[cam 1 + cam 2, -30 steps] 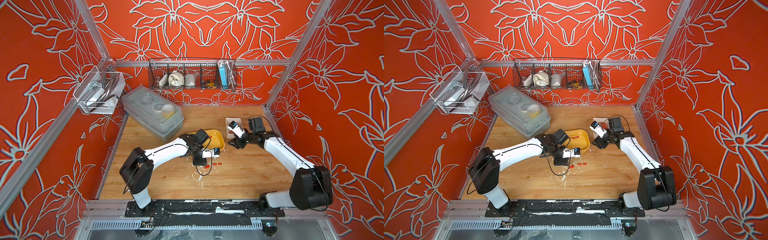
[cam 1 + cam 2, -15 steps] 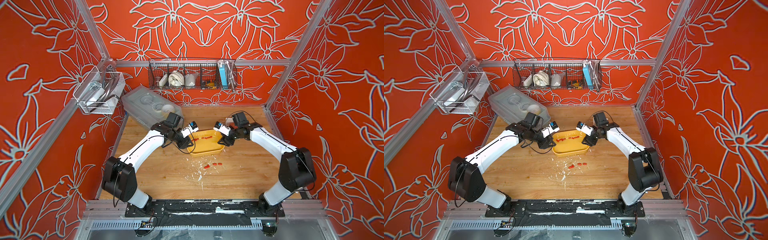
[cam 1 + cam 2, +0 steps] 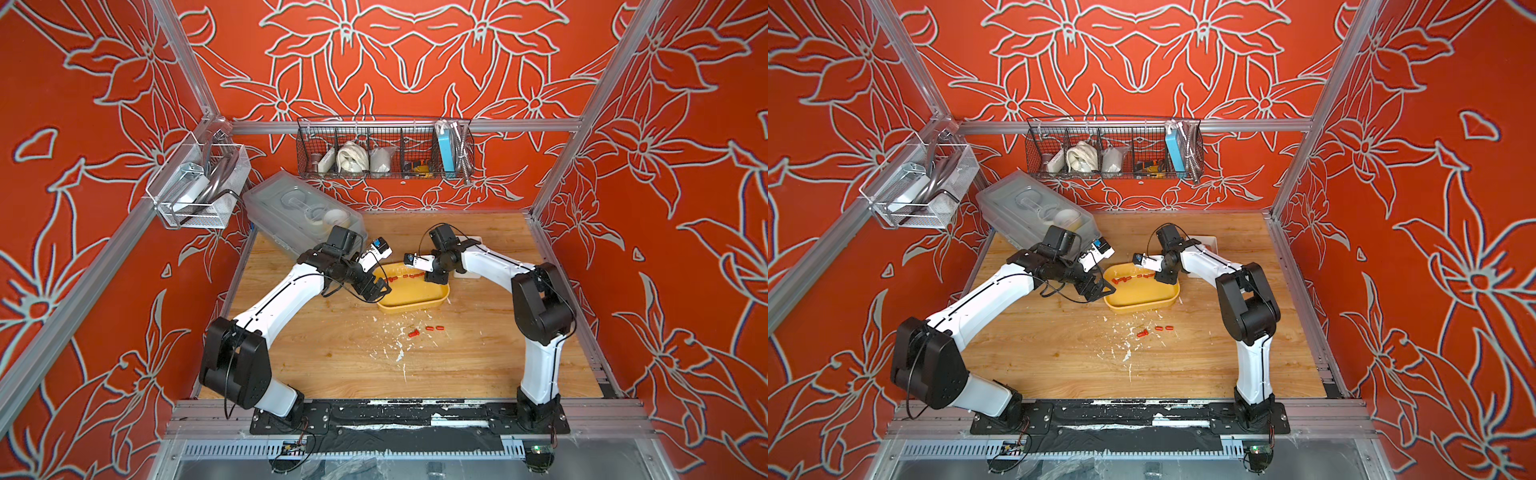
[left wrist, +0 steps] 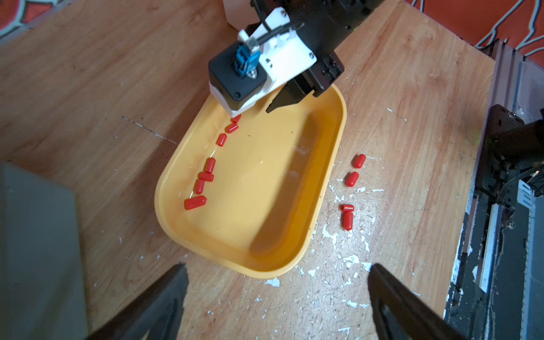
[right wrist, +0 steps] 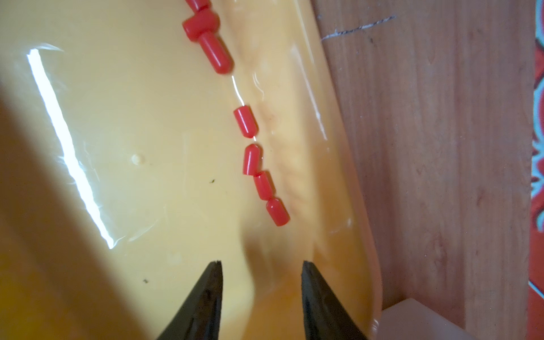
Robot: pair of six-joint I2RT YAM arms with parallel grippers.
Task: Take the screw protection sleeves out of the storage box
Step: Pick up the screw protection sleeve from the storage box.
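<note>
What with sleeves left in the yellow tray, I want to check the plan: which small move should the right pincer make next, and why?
Probably ease the right pincer down over the nearest sleeve, then close. Its jaws stand apart and empty above the storage box, and that sleeve lies just ahead of the tips, ending a row along the wall.

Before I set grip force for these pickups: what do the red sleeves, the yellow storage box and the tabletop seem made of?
Sleeves: probably soft vinyl or rubber, satin; rounded closed ends, dull highlights.
Storage box: moulded plastic, glossy; sharp light streaks, rounded rim.
Tabletop: wood-grain board, possibly laminate, matt; visible grain, scuffs, white flecks.
</note>
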